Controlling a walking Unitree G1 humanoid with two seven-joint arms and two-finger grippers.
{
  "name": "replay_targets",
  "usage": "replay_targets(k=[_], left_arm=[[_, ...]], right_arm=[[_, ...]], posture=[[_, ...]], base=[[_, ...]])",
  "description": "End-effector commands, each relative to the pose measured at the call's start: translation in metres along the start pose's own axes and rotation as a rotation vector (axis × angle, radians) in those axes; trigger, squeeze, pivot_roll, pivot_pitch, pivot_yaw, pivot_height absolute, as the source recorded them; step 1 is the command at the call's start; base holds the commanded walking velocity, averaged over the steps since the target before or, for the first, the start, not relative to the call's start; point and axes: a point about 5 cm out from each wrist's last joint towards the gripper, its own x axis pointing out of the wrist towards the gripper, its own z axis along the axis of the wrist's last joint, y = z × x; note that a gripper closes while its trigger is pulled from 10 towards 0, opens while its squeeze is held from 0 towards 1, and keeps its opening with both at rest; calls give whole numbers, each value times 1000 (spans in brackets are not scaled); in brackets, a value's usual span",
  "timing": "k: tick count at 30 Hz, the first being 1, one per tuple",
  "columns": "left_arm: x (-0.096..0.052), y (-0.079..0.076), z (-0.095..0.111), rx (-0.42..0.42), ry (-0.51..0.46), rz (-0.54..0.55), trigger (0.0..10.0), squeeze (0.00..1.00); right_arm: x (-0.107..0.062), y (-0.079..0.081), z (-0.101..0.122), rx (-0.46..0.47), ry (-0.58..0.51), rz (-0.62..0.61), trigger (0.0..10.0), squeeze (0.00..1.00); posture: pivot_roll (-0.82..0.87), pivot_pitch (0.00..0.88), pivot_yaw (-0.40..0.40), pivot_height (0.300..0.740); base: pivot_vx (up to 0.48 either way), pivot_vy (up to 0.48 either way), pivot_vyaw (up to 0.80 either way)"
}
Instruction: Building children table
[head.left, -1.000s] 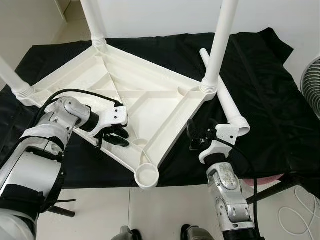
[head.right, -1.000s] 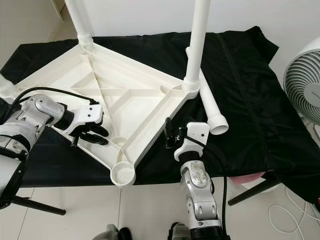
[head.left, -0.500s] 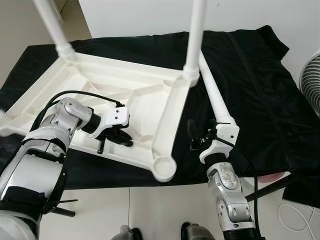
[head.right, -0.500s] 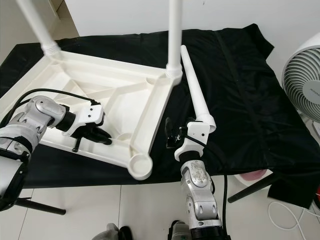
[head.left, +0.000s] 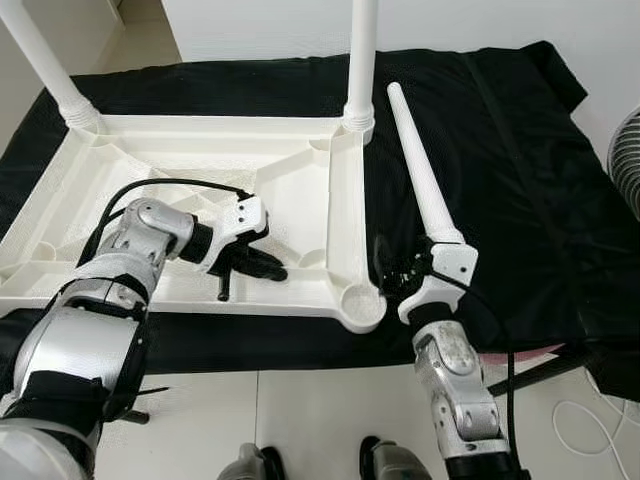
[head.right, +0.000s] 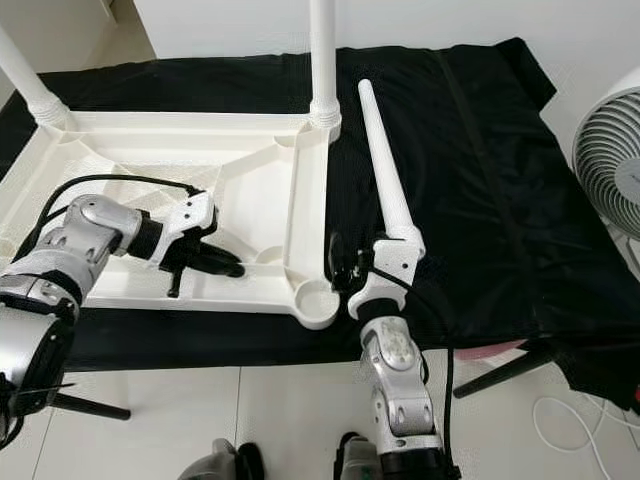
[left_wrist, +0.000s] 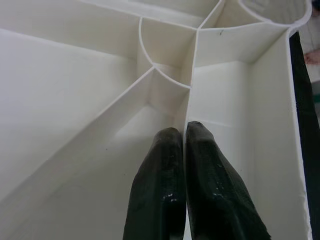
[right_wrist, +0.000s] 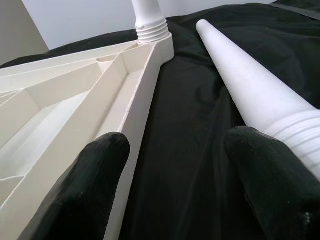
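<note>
From my station, the upturned white tabletop (head.left: 200, 140) has swung since a second ago: then it sat as a diamond, now its long edges run square across the black cloth (head.left: 520, 150). The loose leg (head.left: 420, 180), then angled toward 11 o'clock, now points nearer 12, just off the tabletop's right edge.

My left gripper (head.left: 258, 268) reaches from 9 o'clock into the tabletop's near side, forearm bent inward, fingers pinched together on a thin upright rib (left_wrist: 186, 112). My right gripper (head.right: 340, 272) stands spread wide and holding nothing, one finger by the tabletop's corner socket (head.left: 360, 300), the other at the leg's threaded end (right_wrist: 300, 132).

Two legs (head.left: 360, 60) stand screwed in at the far corners.
</note>
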Motion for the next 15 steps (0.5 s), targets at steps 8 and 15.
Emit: replay_targets(k=[8, 15], left_arm=[[-52, 44, -9, -157, -98, 1211, 0, 0], [-68, 41, -3, -169, -158, 1327, 0, 0]], right_arm=[[-1, 3, 1, 19, -1, -11, 10000, 0], [0, 4, 0, 23, 3, -6, 10000, 0]], posture=[[-135, 183, 97, 740], [-116, 183, 83, 740]], base=[[0, 0, 0], [0, 0, 0]])
